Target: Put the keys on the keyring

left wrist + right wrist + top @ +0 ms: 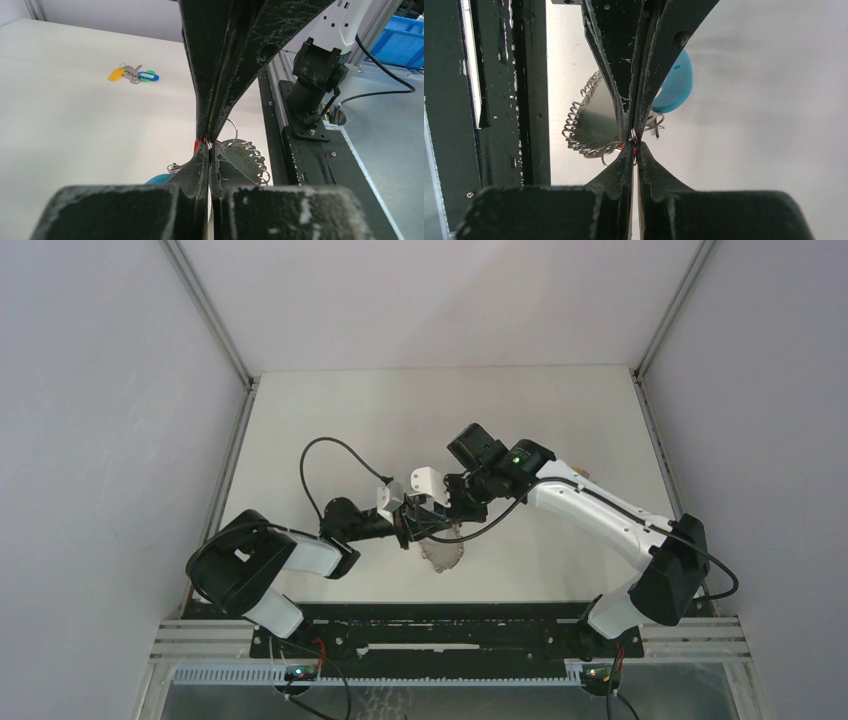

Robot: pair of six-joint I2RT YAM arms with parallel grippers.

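My left gripper (408, 525) and right gripper (440, 512) meet tip to tip above the table's near middle. Both are shut on one small metal ring (634, 145) with the red key's head (197, 146) beside it. In the left wrist view my gripper (209, 146) faces the right fingers (235, 60). In the right wrist view my gripper (633, 144) faces the left fingers (616, 55). The keyring (445, 555), a silvery flat disc with small rings round its edge, hangs below the pinch. Its blue plastic segment (674, 85) (160, 178) lies by it. A yellow key (116, 75) and a blue-teal key (148, 76) lie together far off.
The black base rail (440, 630) runs along the near edge, close to the disc. The right arm's base (315, 70) stands on it. A blue bin (400, 42) sits beyond the rail. White walls and metal posts (205, 310) close the table's sides.
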